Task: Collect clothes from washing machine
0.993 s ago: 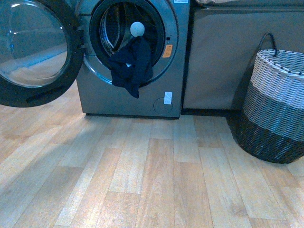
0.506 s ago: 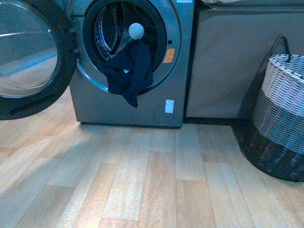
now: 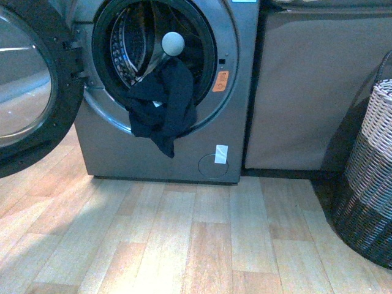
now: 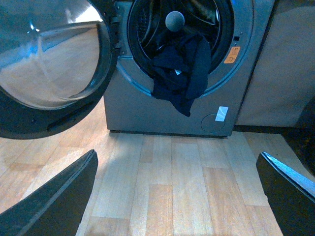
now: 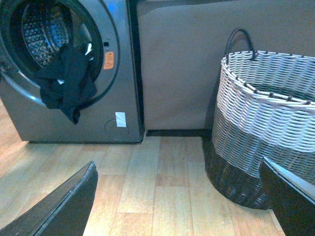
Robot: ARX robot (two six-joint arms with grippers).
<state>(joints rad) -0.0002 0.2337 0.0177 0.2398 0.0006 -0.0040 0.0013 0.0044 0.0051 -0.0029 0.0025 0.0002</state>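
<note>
The grey washing machine (image 3: pixel 122 153) stands at the back with its glass door (image 3: pixel 24 92) swung open to the left. The dark navy clothes (image 3: pixel 162 107) hang limp out of the porthole over the lower rim, below a grey ball (image 3: pixel 173 43). They also show in the left wrist view (image 4: pixel 179 71) and the right wrist view (image 5: pixel 66 81). My left gripper (image 4: pixel 177 196) is open and empty over the floor, well short of the machine. My right gripper (image 5: pixel 179 196) is open and empty, between the machine (image 5: pixel 64 123) and the basket.
A woven basket (image 3: pixel 373 184) stands at the right; it also shows in the right wrist view (image 5: pixel 266 123). A grey cabinet (image 3: pixel 312 92) stands beside the machine. Wooden floor (image 3: pixel 202 245) lies in front.
The view has moved closer to the machine: the porthole and clothes look larger, and the basket has slid towards the right edge.
</note>
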